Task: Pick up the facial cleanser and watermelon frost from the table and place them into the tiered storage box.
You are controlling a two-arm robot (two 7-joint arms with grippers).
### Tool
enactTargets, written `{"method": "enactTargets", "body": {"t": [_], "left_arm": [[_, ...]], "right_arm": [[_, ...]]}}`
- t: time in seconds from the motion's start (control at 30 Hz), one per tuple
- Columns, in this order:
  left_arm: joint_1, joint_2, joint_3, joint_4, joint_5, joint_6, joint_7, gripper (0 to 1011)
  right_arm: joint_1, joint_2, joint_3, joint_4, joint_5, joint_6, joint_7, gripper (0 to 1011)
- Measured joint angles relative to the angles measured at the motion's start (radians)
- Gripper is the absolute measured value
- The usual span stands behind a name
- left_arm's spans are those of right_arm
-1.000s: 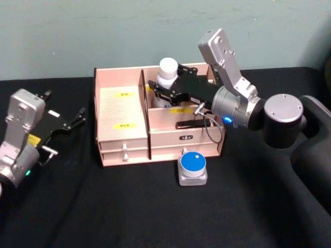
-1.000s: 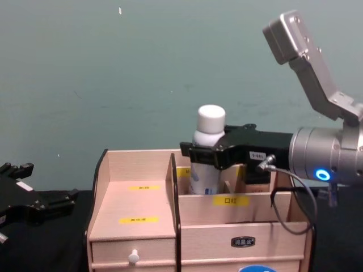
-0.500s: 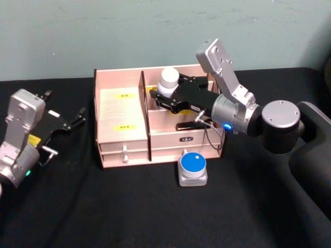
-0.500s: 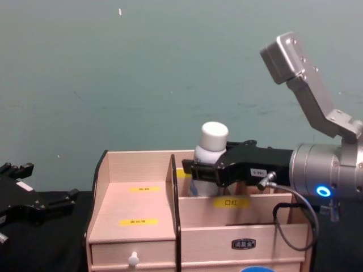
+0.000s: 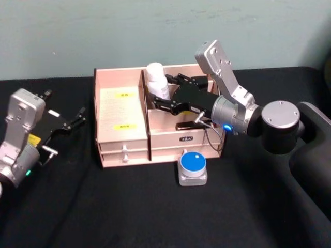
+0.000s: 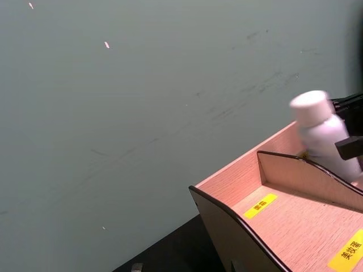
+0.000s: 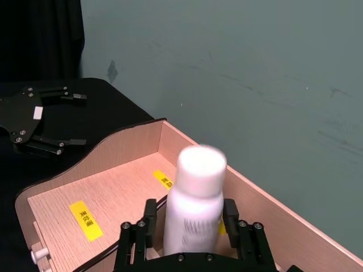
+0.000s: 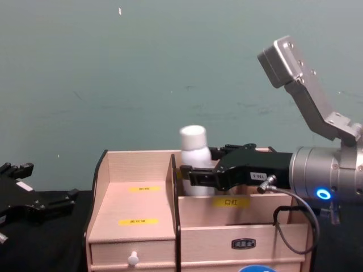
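The facial cleanser (image 5: 155, 78), a white bottle with a rounded cap, stands leaning toward the left in a rear compartment of the tiered storage box (image 5: 121, 111). My right gripper (image 5: 161, 93) is open around its lower body, with a small gap at each finger in the right wrist view (image 7: 190, 218). From the chest, the facial cleanser (image 8: 193, 156) rises above the tiered storage box (image 8: 136, 209), the right gripper (image 8: 195, 167) around its body. The watermelon frost (image 5: 192, 164), blue-lidded, sits on the table in front of the box. My left gripper (image 5: 64, 103) rests open to the left.
A black cloth (image 5: 155, 217) covers the table and a grey-green wall (image 5: 103, 31) stands close behind the box. The box has a drawer knob (image 5: 124, 148) on its front. The right arm's elbow (image 5: 282, 124) hangs over the table's right side.
The right gripper lowered the cleanser into the rear compartment and opened. The bottle has tipped to the left. The left arm has not moved.
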Motion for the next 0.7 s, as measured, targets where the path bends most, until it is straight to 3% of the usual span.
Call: {"method": "enactTargets", "body": {"t": [0.33, 0.5, 0.7], "left_arm": [[0.000, 0.000, 0.000, 0.000, 0.000, 0.000, 0.000, 1010], [0.000, 0.000, 0.000, 0.000, 0.000, 0.000, 0.000, 1010], [0.000, 0.000, 0.000, 0.000, 0.000, 0.000, 0.000, 1009]], "right_arm": [[-0.001, 0.001, 0.003, -0.002, 0.002, -0.001, 0.000, 1000], [-0.005, 0.007, 0.010, -0.020, 0.006, 0.002, 0.001, 1000], [-0.015, 0.036, 0.016, -0.095, 0.004, 0.045, -0.003, 1000]]}}
